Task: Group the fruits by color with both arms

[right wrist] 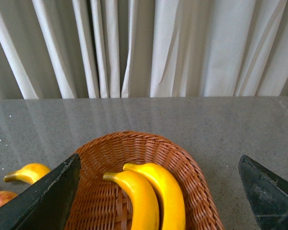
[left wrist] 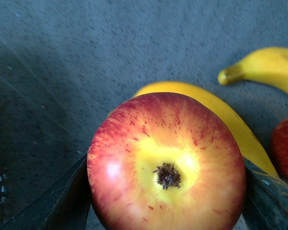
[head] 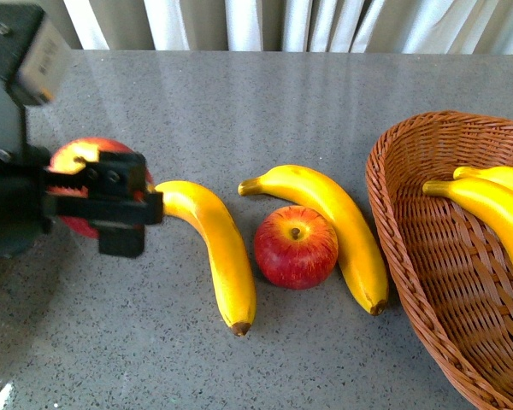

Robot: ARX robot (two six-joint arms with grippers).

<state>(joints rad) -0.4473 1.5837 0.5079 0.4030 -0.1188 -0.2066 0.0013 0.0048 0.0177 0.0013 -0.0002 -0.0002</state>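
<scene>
Leftward, glossy round apple [head: 77,154]; rightward, woven basket [head: 395,224].

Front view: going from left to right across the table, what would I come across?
The left pincer gripping a red apple → banana → loose red apple → second banana → wicker basket holding two bananas.

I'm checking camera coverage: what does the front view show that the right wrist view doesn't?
Front only: the left end effector shut on an apple, with a banana beside it. Right wrist only: the open right end effector. Both: the basket holding two bananas, the curtain, the table.
</scene>
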